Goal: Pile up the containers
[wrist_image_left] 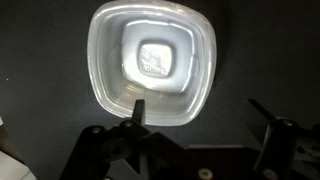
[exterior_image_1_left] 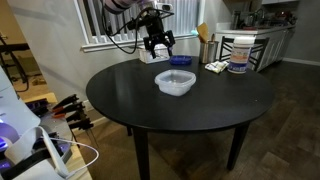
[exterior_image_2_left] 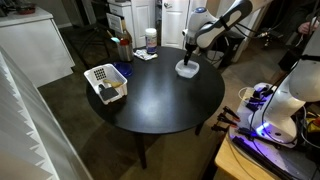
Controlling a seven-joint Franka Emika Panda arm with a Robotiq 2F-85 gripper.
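A clear shallow plastic container [exterior_image_1_left: 174, 83] stands open side up near the middle of the round black table [exterior_image_1_left: 200, 110]. It also shows in an exterior view [exterior_image_2_left: 187, 69] and fills the top of the wrist view [wrist_image_left: 150, 60]. I cannot tell whether it is one tub or several nested. My gripper [exterior_image_1_left: 158, 42] hangs above the table just past the container, also seen in an exterior view [exterior_image_2_left: 190, 50]. In the wrist view the gripper [wrist_image_left: 200, 110] is open and empty, with one finger over the container's near rim and the other over bare table.
A tall white labelled bucket [exterior_image_1_left: 238, 55], a blue dish [exterior_image_1_left: 181, 61] and small items [exterior_image_1_left: 213, 67] stand at the table's far side. A metal pot of cooking utensils stands there too, and a white basket at another edge.
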